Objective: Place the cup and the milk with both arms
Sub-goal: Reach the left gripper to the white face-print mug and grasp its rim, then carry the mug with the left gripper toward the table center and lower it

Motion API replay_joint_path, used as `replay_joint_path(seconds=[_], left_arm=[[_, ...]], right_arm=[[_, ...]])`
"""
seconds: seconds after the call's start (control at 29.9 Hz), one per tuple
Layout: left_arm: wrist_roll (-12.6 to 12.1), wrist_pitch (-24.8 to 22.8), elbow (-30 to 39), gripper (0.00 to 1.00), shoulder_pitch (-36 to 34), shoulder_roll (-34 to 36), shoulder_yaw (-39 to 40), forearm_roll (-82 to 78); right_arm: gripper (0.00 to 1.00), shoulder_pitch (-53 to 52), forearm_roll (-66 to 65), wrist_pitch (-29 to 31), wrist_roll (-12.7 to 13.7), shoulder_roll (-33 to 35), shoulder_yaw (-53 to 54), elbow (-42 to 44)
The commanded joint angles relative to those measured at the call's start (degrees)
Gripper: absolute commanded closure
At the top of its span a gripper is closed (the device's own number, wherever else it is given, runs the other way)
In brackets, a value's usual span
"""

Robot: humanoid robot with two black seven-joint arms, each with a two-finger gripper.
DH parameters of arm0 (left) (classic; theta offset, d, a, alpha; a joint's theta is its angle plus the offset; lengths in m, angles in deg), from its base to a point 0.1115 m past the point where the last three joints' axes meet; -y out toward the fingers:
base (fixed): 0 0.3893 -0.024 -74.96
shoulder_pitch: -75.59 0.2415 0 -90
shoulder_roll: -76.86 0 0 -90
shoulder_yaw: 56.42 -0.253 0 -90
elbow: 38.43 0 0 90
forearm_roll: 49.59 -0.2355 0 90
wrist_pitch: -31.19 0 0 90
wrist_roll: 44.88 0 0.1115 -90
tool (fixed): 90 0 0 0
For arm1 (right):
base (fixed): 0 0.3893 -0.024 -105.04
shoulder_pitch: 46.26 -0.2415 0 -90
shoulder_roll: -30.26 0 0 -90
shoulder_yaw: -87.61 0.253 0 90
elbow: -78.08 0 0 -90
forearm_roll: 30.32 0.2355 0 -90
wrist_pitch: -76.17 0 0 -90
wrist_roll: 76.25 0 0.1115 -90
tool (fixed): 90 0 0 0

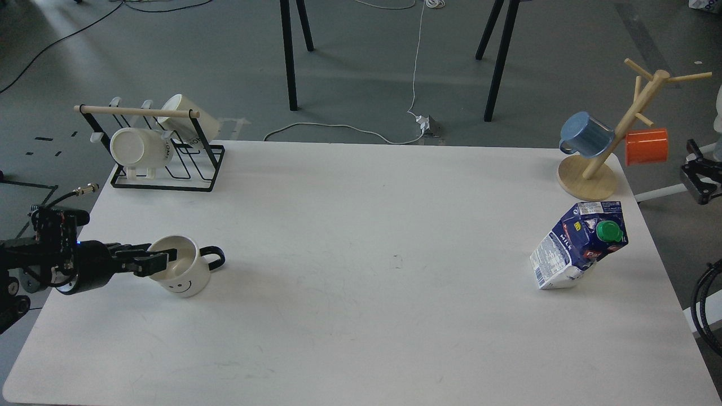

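Note:
A white cup with a smiley face and a black handle [180,273] stands upright at the table's left side, handle to the right. My left gripper [153,261] reaches in from the left, level with the cup's left rim, with one dark finger [169,255] showing inside the cup. Its fingers overlap side-on, so I cannot tell whether they grip the wall. A blue and white milk carton with a green cap [575,248] stands upright at the table's right side. A black part of my right arm [698,179] shows at the right edge, beyond the table and apart from the carton.
A black wire rack [163,169] with two white mugs stands at the back left corner. A wooden mug tree [589,175] with a blue mug [586,134] and an orange mug [647,146] stands at the back right corner, just behind the carton.

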Motion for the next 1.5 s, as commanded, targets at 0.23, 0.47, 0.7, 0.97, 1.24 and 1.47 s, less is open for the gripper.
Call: replay_joint_path(seconds=[0.23,0.47,0.7,0.97,1.24,1.47], left_arm=[[0.01,4.83,0.06,1.00,0.60,0.00,-1.14,-0.21],[0.01,5.01,0.41,1.00,0.87,0.18,-1.32,-0.21],[0.01,4.49,4.98,1.00,-0.71,0.79,-1.14,-0.12],[0.01,-0.52,4.72,1.00,-10.64,-3.67,-2.81,0.23],[0.01,-0.61,-0.72,1.00,-15.04,-15.63,-6.94,0.23],[0.01,-0.79,-0.99,1.00,-15.74,-20.39,-8.52,0.15]], right_arm=[[0.01,0.05,0.00,0.00,0.00,0.00,0.02,0.49],[0.01,0.05,0.00,0.00,0.00,0.00,0.02,0.49],[0.01,-0.03,0.00,0.00,0.00,-0.09,0.20,1.89],[0.01,-0.65,0.18,0.00,-0.44,-0.09,1.17,3.39],[0.02,-1.09,0.18,0.00,-0.44,0.00,1.17,3.83],[0.01,-1.09,0.18,0.00,-0.44,0.09,1.17,3.83]])
